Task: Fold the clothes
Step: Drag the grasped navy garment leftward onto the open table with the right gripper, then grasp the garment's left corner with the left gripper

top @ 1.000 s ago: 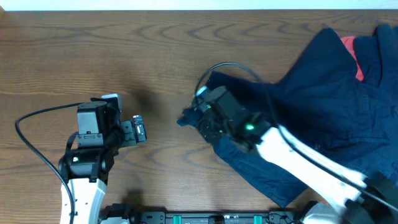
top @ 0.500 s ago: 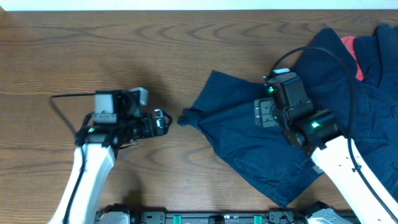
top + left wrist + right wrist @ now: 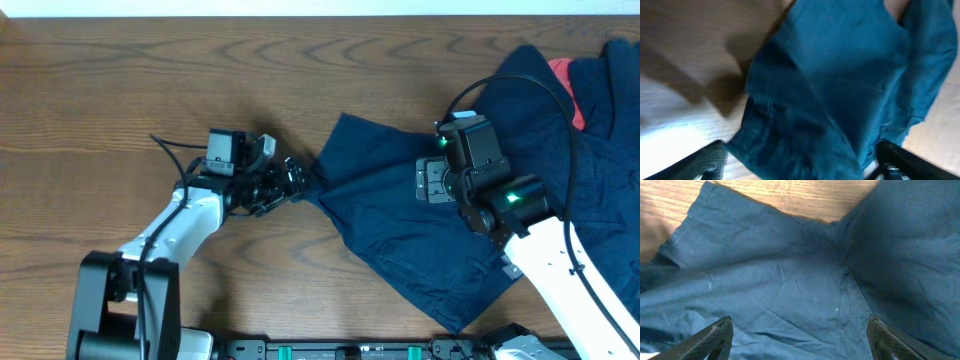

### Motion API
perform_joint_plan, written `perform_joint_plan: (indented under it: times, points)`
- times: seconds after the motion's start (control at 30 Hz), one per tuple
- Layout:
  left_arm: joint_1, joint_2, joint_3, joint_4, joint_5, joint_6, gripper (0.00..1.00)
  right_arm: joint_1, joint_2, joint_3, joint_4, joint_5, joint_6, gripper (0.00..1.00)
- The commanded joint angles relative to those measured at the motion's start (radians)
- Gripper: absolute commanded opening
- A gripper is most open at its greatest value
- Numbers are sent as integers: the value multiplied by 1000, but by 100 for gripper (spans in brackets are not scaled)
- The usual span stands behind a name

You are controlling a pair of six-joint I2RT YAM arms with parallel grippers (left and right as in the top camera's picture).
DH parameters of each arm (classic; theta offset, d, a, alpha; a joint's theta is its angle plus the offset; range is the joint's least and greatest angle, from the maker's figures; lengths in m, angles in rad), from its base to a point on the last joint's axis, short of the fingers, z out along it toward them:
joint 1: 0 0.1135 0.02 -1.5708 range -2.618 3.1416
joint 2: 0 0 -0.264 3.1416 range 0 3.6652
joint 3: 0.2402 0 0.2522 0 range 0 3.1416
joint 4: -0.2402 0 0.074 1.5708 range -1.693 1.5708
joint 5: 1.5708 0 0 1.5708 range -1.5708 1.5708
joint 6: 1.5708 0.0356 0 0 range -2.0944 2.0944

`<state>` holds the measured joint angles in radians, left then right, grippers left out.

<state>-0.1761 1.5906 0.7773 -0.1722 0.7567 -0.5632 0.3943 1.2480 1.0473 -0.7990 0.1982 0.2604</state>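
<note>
The clothes are a dark navy pair of shorts (image 3: 400,225) spread at centre right, running into a navy heap (image 3: 560,150) with a pink-red piece (image 3: 563,82) at the far right. My left gripper (image 3: 296,180) sits at the shorts' left corner, open. In the left wrist view that bunched corner (image 3: 830,90) lies between the wide-apart fingers (image 3: 705,160) without being pinched. My right gripper (image 3: 430,185) hovers over the middle of the shorts, open. In the right wrist view its fingers (image 3: 715,337) straddle flat, creased fabric (image 3: 790,280).
Bare brown wooden table (image 3: 150,80) fills the left and far side. The table's near edge holds the arm bases (image 3: 360,350). The right arm's black cable (image 3: 560,110) arcs over the heap.
My left arm has swung right from the bare table to the shorts' left corner. My right gripper pulled back from that corner to the middle of the shorts and opened wider.
</note>
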Motion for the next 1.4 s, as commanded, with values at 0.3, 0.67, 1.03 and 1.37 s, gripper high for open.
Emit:
perform_joint_plan:
  times: [0.3,0.67,1.03,1.37]
  points:
    - [-3,16,17,57,-3,-53,6,-17,2,4,-14,1,16,82]
    - [-2,-10,17,-31,-2,-40,29,-21,6,4,-49,8,16,83]
    - [-5,-10,17,-159,-95,-188,98,-22,13,4,-55,7,16,87]
    - [-54,-10,16,-101,-89,-345,97,-22,13,4,-59,7,16,87]
